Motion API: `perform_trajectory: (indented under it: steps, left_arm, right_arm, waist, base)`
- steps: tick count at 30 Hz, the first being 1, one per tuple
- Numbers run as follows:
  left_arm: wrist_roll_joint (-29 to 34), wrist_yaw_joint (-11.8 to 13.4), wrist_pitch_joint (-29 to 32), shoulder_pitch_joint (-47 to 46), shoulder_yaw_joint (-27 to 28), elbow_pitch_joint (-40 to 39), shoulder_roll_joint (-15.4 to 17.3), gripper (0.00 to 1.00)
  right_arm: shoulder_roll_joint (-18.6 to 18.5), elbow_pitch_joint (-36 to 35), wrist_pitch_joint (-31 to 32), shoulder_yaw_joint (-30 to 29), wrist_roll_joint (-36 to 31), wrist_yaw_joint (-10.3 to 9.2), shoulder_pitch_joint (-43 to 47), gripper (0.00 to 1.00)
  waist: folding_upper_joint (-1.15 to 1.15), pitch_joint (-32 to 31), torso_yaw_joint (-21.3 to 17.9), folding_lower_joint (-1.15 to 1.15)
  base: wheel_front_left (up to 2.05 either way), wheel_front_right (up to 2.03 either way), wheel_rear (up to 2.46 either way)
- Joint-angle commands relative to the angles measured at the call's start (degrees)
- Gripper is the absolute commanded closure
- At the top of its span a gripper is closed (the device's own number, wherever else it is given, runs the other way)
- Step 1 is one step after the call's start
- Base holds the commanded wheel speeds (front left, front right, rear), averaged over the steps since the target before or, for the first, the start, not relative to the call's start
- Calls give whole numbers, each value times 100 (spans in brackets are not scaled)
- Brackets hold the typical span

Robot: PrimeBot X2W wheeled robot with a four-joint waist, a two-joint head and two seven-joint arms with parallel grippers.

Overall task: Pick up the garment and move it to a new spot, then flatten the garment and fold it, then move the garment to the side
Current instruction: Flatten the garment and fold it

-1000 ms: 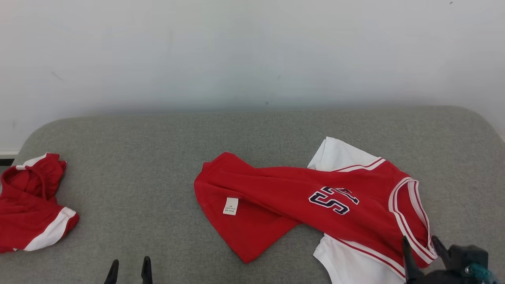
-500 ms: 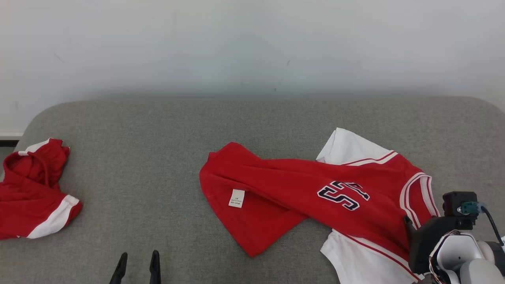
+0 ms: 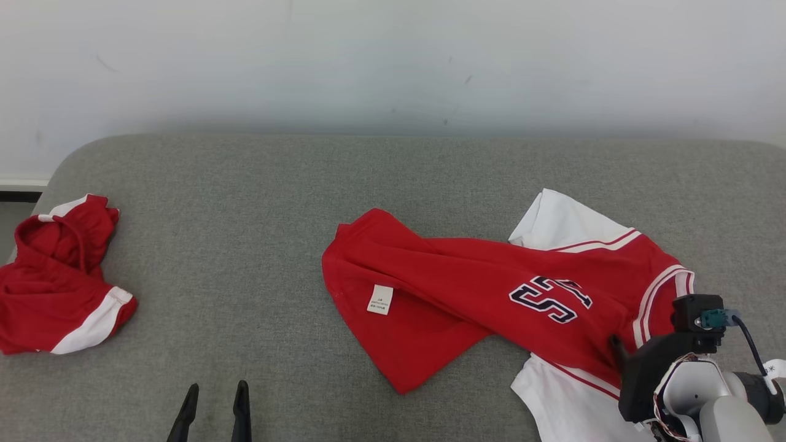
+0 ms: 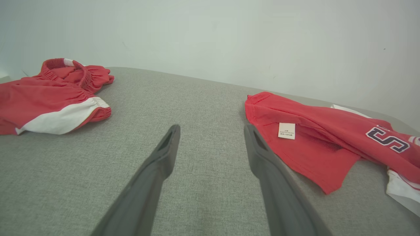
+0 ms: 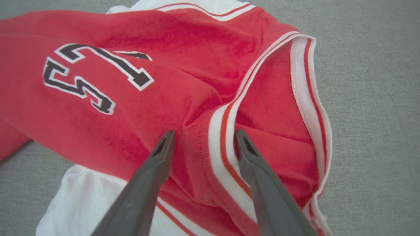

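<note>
The garment (image 3: 479, 294) is a red jersey with white sleeves and dark numerals, lying crumpled on the grey padded surface (image 3: 245, 202), right of centre. My right gripper (image 3: 626, 355) hangs over its collar end at the lower right. In the right wrist view the right gripper (image 5: 204, 136) is open, its fingers (image 5: 154, 170) straddling the white-and-red collar trim (image 5: 220, 131) of the garment (image 5: 108, 108). My left gripper (image 3: 215, 396) is open near the front edge. In the left wrist view the left gripper (image 4: 211, 131) has bare surface between its fingers, left of the garment's hem (image 4: 295, 147).
Red shorts with a white band (image 3: 58, 276) lie bunched at the surface's far left edge, also seen in the left wrist view (image 4: 52, 95). A pale wall (image 3: 393, 61) rises behind the surface. Bare grey padding lies between the shorts and the jersey.
The head camera has shifted, so the whole scene sits higher and slightly further right. My right arm has come forward over the jersey's collar, its wrist now showing. The left gripper has stayed put.
</note>
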Motion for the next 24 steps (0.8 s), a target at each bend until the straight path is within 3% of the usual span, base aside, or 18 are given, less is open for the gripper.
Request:
perform_trajectory:
  steps: [1,2,3,4,5,6,7,15,24]
  left_arm:
    - [-27,-8,-19,-28,9,11,-5,0]
    - [-28,-8,-19,-27,16,7,-5,0]
    - [-27,-8,-19,-28,24,1,-5,0]
    - [-32,-9,-19,-30,30,-2,-5,0]
    - [-39,-9,-19,-34,29,-8,-5,0]
    - [-37,-9,-19,-34,29,-13,-5,0]
    - [-34,-9,-19,-34,30,-17,-5,0]
    - [-20,-9,-19,-172,1,-53,-4,0]
    - [42,-2,-19,-440,-138,-150,-4,0]
  right_arm:
    - [-8,-18,-38,24,32,4,42,13]
    - [-10,-33,-82,55,53,4,51,41]
    - [-15,-44,-118,81,55,4,62,51]
    - [-19,-56,-141,102,58,4,70,53]
    - [-21,-78,-205,108,66,4,67,64]
    - [-23,-83,-230,115,64,4,63,77]
    - [-21,-80,-246,122,74,4,56,100]
    - [-112,-73,-730,-225,-65,4,-619,100]
    - [-450,571,-1007,-481,-184,4,-2077,100]
  waist:
    - [0,-6,-8,-1]
    - [0,-9,-14,-1]
    - [0,-12,-21,-1]
    - [0,-13,-28,-1]
    - [0,-12,-35,-1]
    - [0,-11,-43,-1]
    - [0,-8,-50,-1]
    - [0,206,5,-1]
    - [0,679,335,-1]
  base:
    - [0,0,0]
    - [0,0,0]
    - [0,0,0]
    - [0,0,0]
    - [0,0,0]
    - [0,0,0]
    - [0,0,0]
    - [0,0,0]
    - [0,0,0]
